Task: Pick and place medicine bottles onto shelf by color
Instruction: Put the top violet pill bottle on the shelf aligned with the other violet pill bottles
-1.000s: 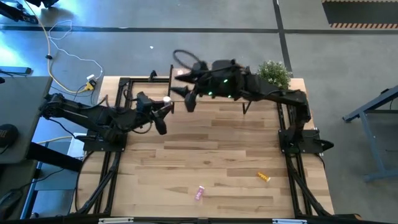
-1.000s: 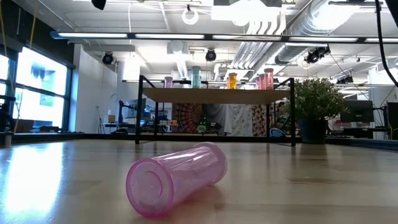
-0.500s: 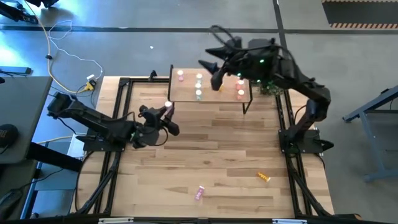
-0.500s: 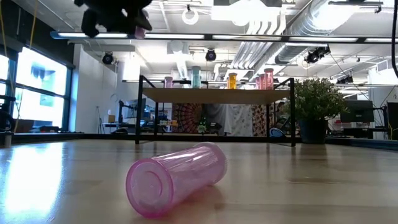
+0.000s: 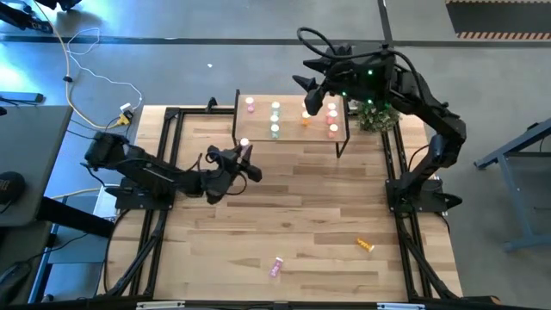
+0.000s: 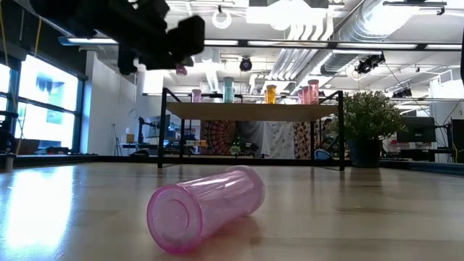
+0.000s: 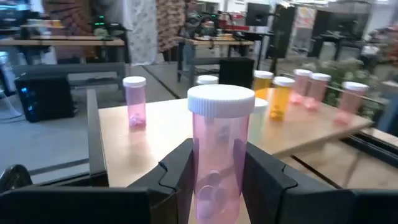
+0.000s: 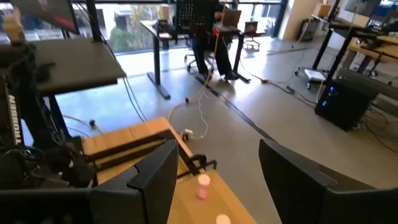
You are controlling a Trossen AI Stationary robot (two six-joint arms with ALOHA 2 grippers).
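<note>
The counter (image 5: 284,224) carries the shelf (image 5: 258,129) at its far edge, with a plant (image 5: 379,114) beside the shelf's right end. Several capped bottles stand upright on the shelf, among them a pink shelf bottle (image 7: 134,101) at its left end and an orange one (image 7: 277,98) farther along.

Two bottles lie on their sides on the near counter, well apart from both arms: a fallen pink bottle (image 5: 276,267) and a small orange bottle (image 5: 366,245).

The left pincer (image 5: 244,160) hangs above the counter just in front of the shelf's left front corner. It is closed on a held pink bottle (image 7: 220,155), gripped low on the body, white cap up, long axis upright.

The governing relation: the shelf lies directly ahead of the held bottle, and the pink shelf bottle stands ahead and to one side. The left arm is the nearer arm to that end of the shelf.

The right pincer (image 5: 320,84) hovers above the shelf's right part, fingers spread wide and holding nothing.
</note>
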